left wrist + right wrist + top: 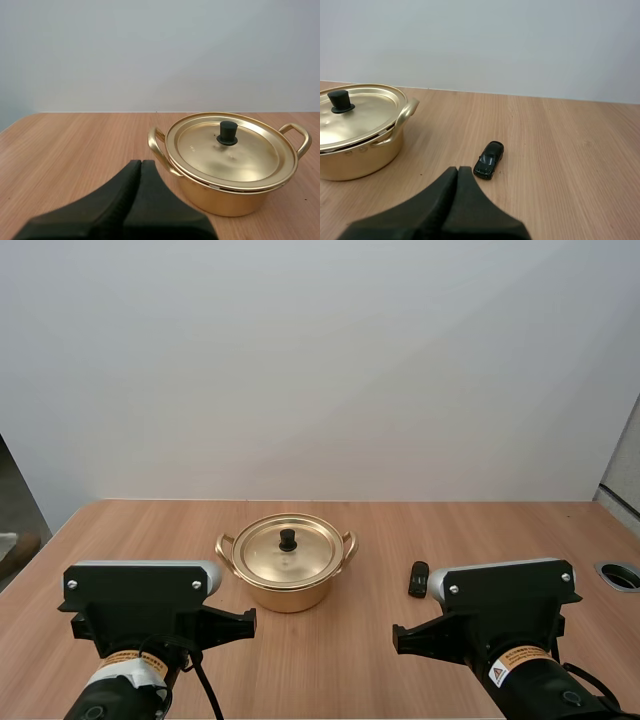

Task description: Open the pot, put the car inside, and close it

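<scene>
Near the middle of the wooden desk (pixel 520 530), a golden pot (pixel 288 595) is sitting with its lid (pixel 265 555) resting on top, the black knob (pixel 288 538) standing upright. Off to the pot's right and apart from it, a small black car (pixel 418 579) is lying on the bare wood. Before the pot, the left pincer (pixel 141 162) is hovering low, its fingers pressing together as one dark wedge on nothing. Close to the car, the right pincer (pixel 458 169) is hanging likewise closed, holding nothing.
</scene>
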`<state>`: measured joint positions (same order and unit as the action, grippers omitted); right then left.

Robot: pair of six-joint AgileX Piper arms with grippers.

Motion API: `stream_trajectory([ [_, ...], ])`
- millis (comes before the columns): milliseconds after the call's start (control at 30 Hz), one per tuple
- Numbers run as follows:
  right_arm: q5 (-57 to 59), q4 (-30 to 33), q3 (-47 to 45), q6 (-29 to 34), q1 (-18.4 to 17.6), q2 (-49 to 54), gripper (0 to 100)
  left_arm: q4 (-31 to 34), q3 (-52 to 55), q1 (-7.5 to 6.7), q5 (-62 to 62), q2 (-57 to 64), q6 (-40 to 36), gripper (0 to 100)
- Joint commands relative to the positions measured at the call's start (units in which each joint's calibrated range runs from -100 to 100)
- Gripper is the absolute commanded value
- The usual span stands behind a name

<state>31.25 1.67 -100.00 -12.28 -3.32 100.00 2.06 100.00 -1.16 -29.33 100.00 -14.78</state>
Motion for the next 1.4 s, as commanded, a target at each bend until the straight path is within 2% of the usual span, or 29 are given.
stream_trajectory([
  [0,-0.03,-0.07,0.0,0.03,-0.03,0.0,0,0.05,0.0,0.05,-0.01,0.0,-0.03,0],
  [667,-0.2,-0.97,0.0,0.03,-0.03,0.0,0,-0.16,0.0,0.05,-0.05,0.0,-0.03,0],
  [767,-1.06,0.89,0.0,-0.07,-0.03,0.0,0,0.24,0.0,0.05,7.56,0.0,2.9,0],
  [867,-1.44,2.5,3.27,-0.07,-0.03,0.0,0,0.57,-2.23,0.05,6.92,0.0,4.69,0],
  [967,-1.44,1.59,9.55,0.02,-0.03,0.0,0,0.26,-8.84,0.05,1.98,-0.03,4.7,0],
  [1133,-0.27,1.97,20.21,0.02,-0.03,-4.97,0,-0.14,-22.65,0.05,-11.57,-8.68,4.74,0],
  [1267,12.42,3.58,28.5,0.02,0.47,-13.73,0,-1.25,-32.4,0.05,-26.33,-19.11,3.16,0],
  [1367,18.42,8.75,33.43,0.02,0.98,-21.12,0,-2.06,-39.1,0.05,-38.45,-28.34,3.03,0],
])
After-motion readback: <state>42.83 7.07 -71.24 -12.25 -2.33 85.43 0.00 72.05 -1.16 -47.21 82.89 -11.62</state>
